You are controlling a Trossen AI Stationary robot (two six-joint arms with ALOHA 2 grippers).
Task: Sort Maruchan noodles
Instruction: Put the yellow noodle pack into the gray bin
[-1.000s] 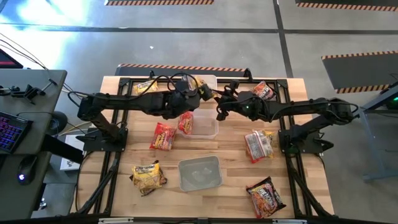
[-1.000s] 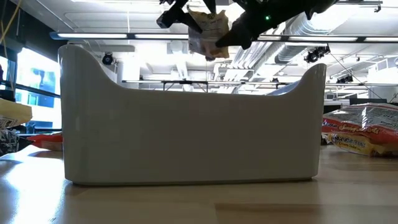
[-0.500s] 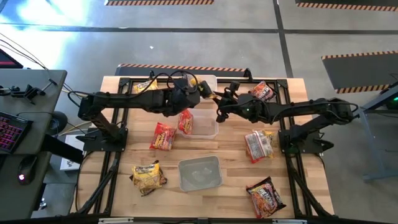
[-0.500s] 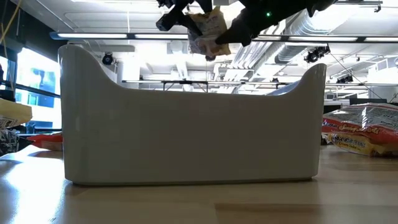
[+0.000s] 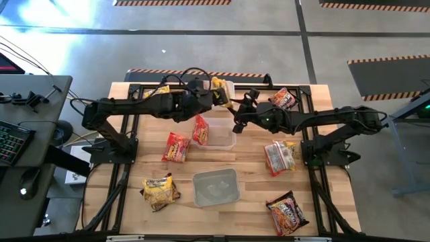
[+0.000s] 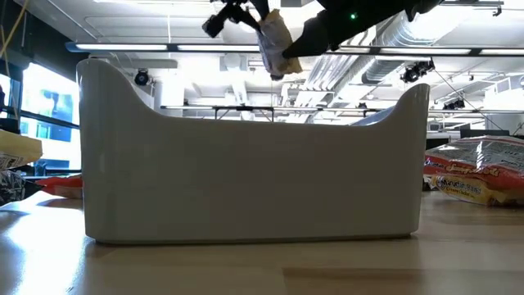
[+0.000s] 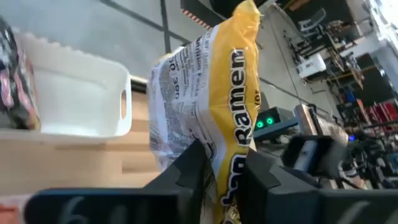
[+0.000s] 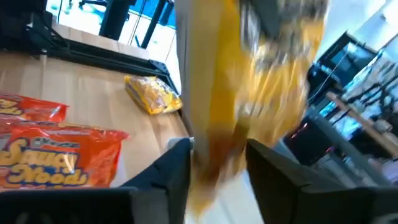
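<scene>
**Yellow packet changing claws in mid-air**

Yellow crinkly plastic is what both arms are after: one noodle packet (image 7: 211,93) hangs above the far middle of the table (image 5: 255,168), over the rim of the far clear tub (image 5: 227,86). The left claw (image 7: 221,171) is clamped on the packet's upper part, fingers pinched tight. The right claw (image 8: 217,162) sits right against the same packet with its fingers parted around it (a grip that looks to be loosening, though I can't be sure).

The step looks like a handover, and the trick is patience: the left claw should hold firm and level until the right claw is clear, with no tugging, since thin wrap slips and tears. Other packets lie scattered across the table, well apart.
</scene>
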